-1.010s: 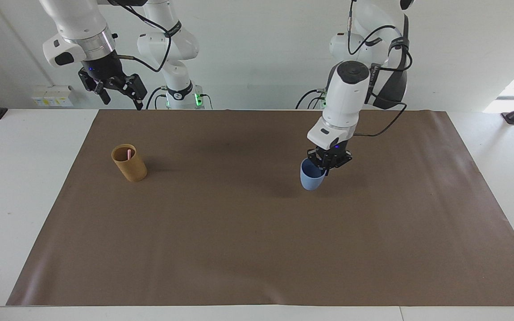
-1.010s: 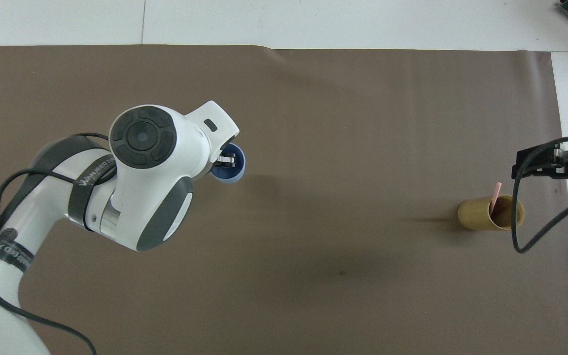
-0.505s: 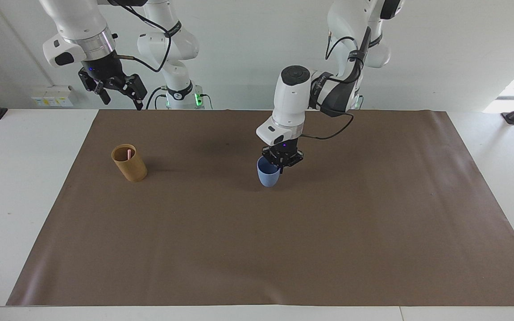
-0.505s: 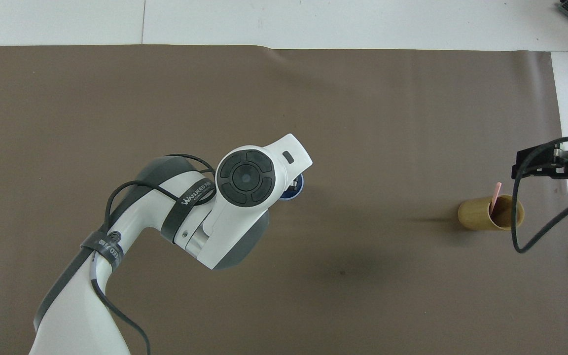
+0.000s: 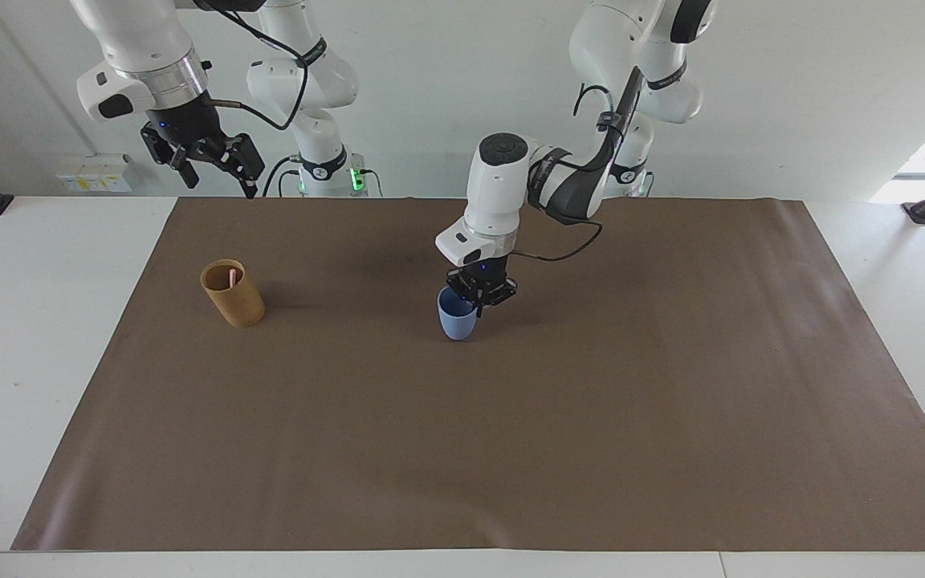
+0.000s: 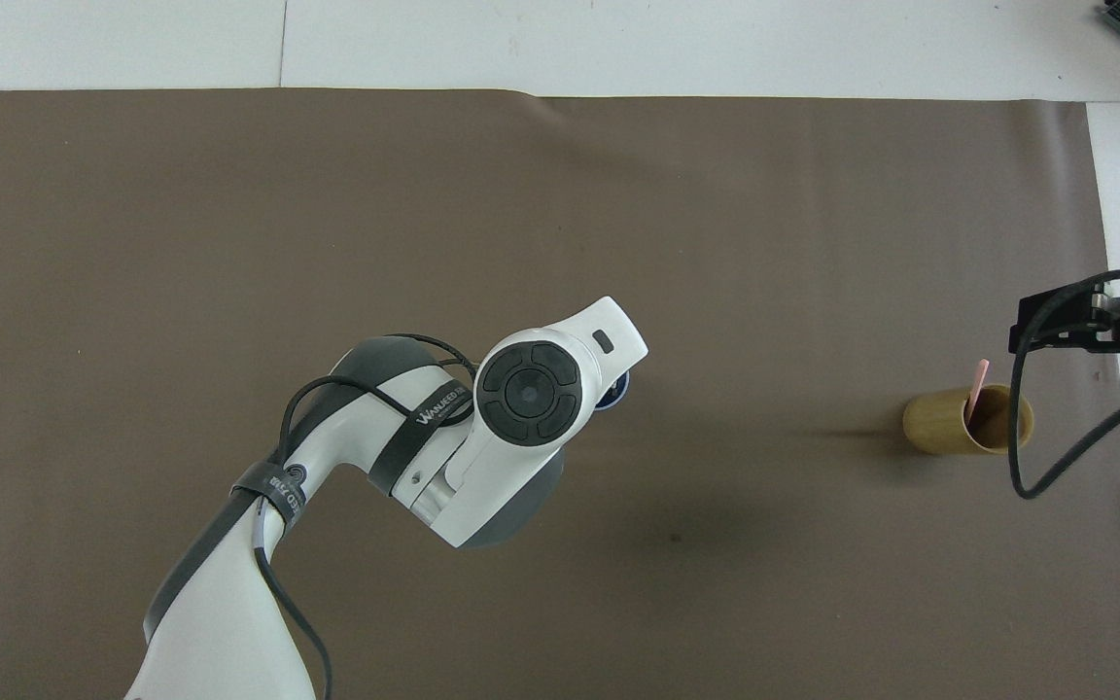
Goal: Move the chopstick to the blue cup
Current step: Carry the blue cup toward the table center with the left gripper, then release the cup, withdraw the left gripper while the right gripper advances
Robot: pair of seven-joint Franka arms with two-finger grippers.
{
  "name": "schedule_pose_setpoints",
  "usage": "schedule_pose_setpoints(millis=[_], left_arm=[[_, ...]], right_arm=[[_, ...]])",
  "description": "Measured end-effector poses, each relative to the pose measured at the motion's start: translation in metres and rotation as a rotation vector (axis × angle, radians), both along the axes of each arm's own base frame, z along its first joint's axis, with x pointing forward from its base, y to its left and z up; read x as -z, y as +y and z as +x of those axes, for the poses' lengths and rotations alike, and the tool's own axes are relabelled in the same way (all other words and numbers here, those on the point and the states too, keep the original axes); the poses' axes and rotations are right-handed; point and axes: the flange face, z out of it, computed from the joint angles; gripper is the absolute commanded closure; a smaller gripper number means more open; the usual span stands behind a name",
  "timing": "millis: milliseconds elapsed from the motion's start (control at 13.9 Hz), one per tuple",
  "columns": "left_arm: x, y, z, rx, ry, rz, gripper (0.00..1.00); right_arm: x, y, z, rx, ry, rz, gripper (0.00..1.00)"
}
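We see the left hand (image 5: 478, 303) near the middle of the facing view, pinched shut on the rim of the blue cup (image 5: 456, 319); whether the cup's base touches the brown mat (image 5: 511, 449) or hangs just above it, we cannot tell. In the overhead view the left arm covers most of the cup, and only a sliver of its blue rim (image 6: 618, 391) shows at the centre of the frame

The chopstick (image 5: 233, 278) stands in the tan holder (image 5: 234, 295) at the middle left of the facing view, with only its pink tip poking above the rim. In the overhead view we find the same stick (image 6: 977, 381) leaning in the holder (image 6: 949, 424) at the right edge of the frame, well apart from the cup

The right hand (image 5: 218, 164) waits with its fingers spread open and holding nothing, up in the upper left of the facing view, over the edge of the white desk (image 5: 37, 321). In the overhead view it (image 6: 1100, 326) shows at the right edge, just above the holder
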Motion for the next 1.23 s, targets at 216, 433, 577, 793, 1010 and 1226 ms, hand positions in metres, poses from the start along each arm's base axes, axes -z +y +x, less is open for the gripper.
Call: schedule_pose_setpoints(millis=[216, 433, 577, 793, 1010, 1226], left_arm=[[0.004, -0.004, -0.006, 0.01, 0.01, 0.009, 1.0], [0.005, -0.005, -0.008, 0.011, 0.02, 0.019, 0.01], [0.005, -0.003, -0.008, 0.006, 0.028, 0.027, 0.0], [-0.004, 0.004, -0.001, -0.016, 0.039, 0.045, 0.0], [-0.05, 0.046, 0.027, -0.095, 0.028, 0.047, 0.0], [-0.106, 0.124, 0.056, -0.162, 0.014, 0.051, 0.0]], right_arm=[[0.0, 0.0, 0.0, 0.001, 0.0, 0.0, 0.0], [0.0, -0.001, 0.0, 0.001, 0.0, 0.0, 0.0], [0.0, -0.001, 0.0, 0.0, 0.0, 0.0, 0.0], [0.0, -0.001, 0.002, -0.026, -0.014, 0.001, 0.0], [0.005, -0.001, 0.007, -0.102, -0.038, 0.001, 0.0], [0.03, -0.006, 0.019, -0.19, -0.04, -0.017, 0.0]])
